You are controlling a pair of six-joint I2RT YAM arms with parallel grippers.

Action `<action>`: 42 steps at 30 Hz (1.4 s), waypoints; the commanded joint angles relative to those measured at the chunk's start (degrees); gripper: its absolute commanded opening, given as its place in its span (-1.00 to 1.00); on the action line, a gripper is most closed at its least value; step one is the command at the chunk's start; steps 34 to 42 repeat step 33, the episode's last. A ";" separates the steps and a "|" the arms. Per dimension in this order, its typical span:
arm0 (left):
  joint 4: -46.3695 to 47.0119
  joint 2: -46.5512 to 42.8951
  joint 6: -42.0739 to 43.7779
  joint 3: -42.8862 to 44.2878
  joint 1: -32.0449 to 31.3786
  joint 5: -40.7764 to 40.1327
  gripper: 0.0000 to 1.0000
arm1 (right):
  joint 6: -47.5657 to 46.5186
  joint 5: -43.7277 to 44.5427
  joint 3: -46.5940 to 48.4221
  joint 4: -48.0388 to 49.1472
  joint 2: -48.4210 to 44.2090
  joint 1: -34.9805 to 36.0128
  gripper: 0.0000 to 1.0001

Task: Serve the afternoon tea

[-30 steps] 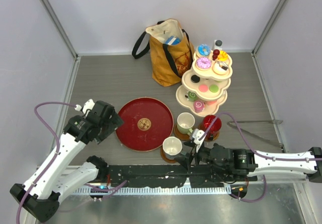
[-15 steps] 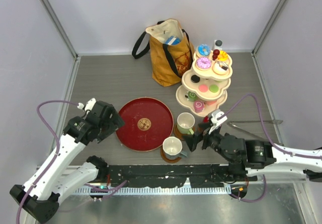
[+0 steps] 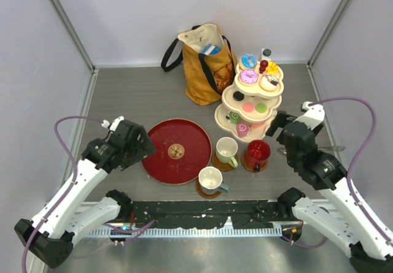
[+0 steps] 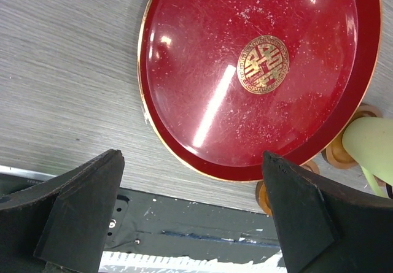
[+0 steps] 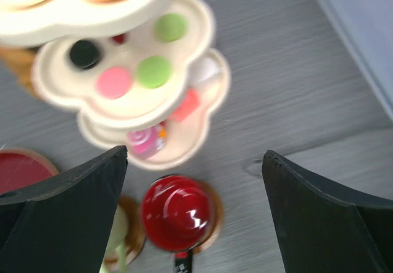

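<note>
Three mugs stand on brown saucers at the front: pale green (image 3: 226,149), grey-green (image 3: 210,178) and red (image 3: 258,152). The cream three-tier stand (image 3: 270,92) holds donuts, macarons and roll cakes. My right gripper (image 3: 274,126) is open and empty, raised beside the stand's lower tier. In the right wrist view the red mug (image 5: 178,211) sits on its saucer (image 5: 213,224) below the open gripper (image 5: 194,159), under the stand (image 5: 202,15) with a pink roll cake (image 5: 144,141). My left gripper (image 3: 140,145) is open and empty at the red tray's left edge, as the left wrist view (image 4: 191,162) shows.
The big round red tray (image 3: 176,151) lies left of the mugs and fills the left wrist view (image 4: 258,70). A mustard-yellow tote bag (image 3: 206,64) stands at the back. Metal tongs (image 3: 310,150) lie at the right. Walls close in the left, back and right.
My right arm has swung up from low by the front mugs to beside the stand. The red mug now stands free on its saucer. The left arm has barely moved.
</note>
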 commanded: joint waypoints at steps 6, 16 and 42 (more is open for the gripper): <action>3.94 -1.42 1.83 0.22 -0.08 -1.20 0.99 | -0.98 -17.19 1.31 -0.43 7.78 -35.99 0.90; 6.84 -4.49 4.03 -3.20 5.97 -0.95 0.99 | -0.36 -17.92 -1.15 1.07 11.75 -49.55 0.90; 6.23 -3.97 8.52 -2.24 13.28 3.72 0.99 | 0.16 -17.04 -2.65 4.67 4.02 -49.46 0.96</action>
